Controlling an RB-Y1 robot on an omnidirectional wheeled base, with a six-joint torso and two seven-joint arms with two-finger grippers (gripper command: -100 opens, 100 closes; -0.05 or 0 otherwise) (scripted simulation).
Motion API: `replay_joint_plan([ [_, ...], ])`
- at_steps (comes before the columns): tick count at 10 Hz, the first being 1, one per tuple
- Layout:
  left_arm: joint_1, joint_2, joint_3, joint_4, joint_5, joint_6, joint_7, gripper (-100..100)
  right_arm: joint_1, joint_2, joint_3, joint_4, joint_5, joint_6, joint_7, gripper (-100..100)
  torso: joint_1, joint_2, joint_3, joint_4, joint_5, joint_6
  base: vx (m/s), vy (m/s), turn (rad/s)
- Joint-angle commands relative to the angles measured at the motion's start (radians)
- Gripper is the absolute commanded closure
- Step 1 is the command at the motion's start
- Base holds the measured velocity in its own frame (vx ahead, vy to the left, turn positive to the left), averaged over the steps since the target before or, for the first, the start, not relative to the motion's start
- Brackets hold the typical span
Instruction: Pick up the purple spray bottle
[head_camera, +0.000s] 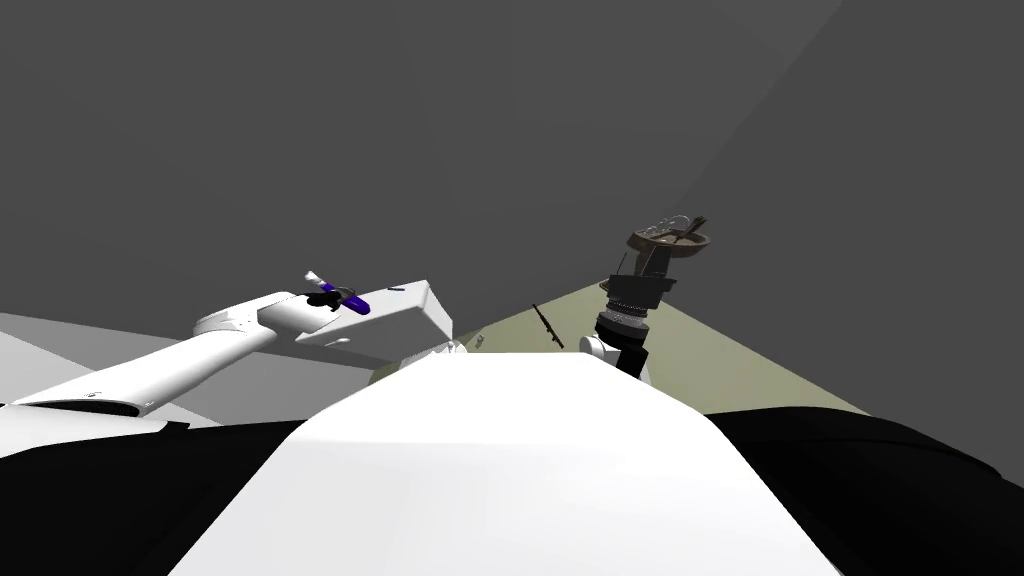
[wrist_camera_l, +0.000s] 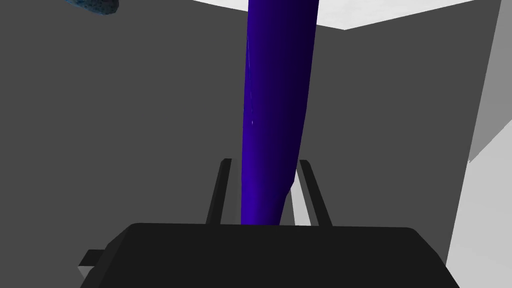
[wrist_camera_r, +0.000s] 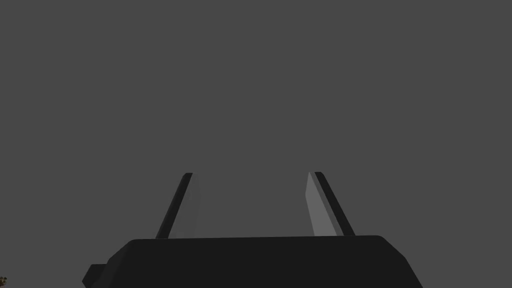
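The purple spray bottle (head_camera: 352, 302) with a white nozzle end hangs in the air at my left, over a white box-shaped piece of furniture (head_camera: 400, 315). My left gripper (head_camera: 328, 297) holds it. In the left wrist view the bottle's dark purple body (wrist_camera_l: 277, 100) runs up from between the fingers, and the left gripper (wrist_camera_l: 264, 161) is shut on its sides. My right gripper (head_camera: 640, 265) is raised at the right; in its own view the right gripper (wrist_camera_r: 252, 173) stands open with nothing between the fingers.
A brown dish-like object (head_camera: 670, 240) shows just above the right hand. A thin dark stick (head_camera: 548, 326) lies on the olive floor (head_camera: 700, 350). A blue speckled thing (wrist_camera_l: 95, 5) sits at the left wrist view's corner. Grey walls surround.
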Motion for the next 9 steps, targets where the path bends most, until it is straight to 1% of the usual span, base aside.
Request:
replay_joint_plan([
  [1,0.020,-0.002,0.002,-0.050,0.004,-0.005,-0.005,100,0.000,0.000,0.000,0.000,0.000,0.000,0.000,0,0.000,0.000,0.000,0.000,0.000,0.000,0.025,-0.004,0.018],
  [2,0.020,-0.002,0.002,-0.064,0.004,-0.005,-0.005,100,0.000,0.000,0.000,0.000,0.000,0.000,0.000,0,-0.001,0.003,0.001,0.000,0.000,0.003,-0.014,0.004,-0.021],
  [3,0.075,0.004,0.058,-0.105,-0.051,0.002,0.025,100,0.000,0.000,0.000,0.000,0.000,0.000,0.000,0,-0.002,0.004,0.002,0.000,0.002,0.006,0.175,0.072,0.296],
  [4,0.099,0.004,0.082,-0.134,-0.051,0.002,0.025,100,0.000,0.000,0.000,0.000,0.000,0.000,0.000,0,0.002,-0.004,-0.002,-0.001,0.001,0.001,0.229,0.056,0.452],
  [5,0.128,0.004,0.085,-0.160,-0.051,0.002,0.025,100,0.000,0.000,0.000,0.000,0.000,0.000,0.000,0,0.003,-0.007,-0.004,-0.002,0.002,0.001,0.123,-0.008,0.214],
  [6,0.137,0.004,0.085,-0.195,-0.051,0.002,0.025,100,0.000,0.000,0.000,0.000,0.000,0.000,0.000,0,0.000,-0.004,-0.003,-0.003,0.003,0.004,0.021,-0.028,-0.024],
  [7,0.137,0.004,0.085,-0.213,-0.051,0.002,0.025,100,0.000,0.000,0.000,0.000,0.000,0.000,0.000,0,-0.002,-0.001,-0.001,-0.002,0.003,0.008,-0.026,-0.009,-0.038],
  [8,0.188,0.009,0.139,-0.250,-0.103,0.009,0.056,100,0.000,0.000,0.000,0.000,0.000,0.000,0.000,0,-0.003,0.001,-0.001,-0.002,0.004,0.010,0.172,0.045,0.296],
  [9,0.213,0.009,0.163,-0.284,-0.105,0.009,0.056,100,0.000,0.000,0.000,0.000,0.000,0.000,0.000,0,0.000,-0.007,-0.004,-0.002,0.003,0.005,0.228,0.027,0.406],
])
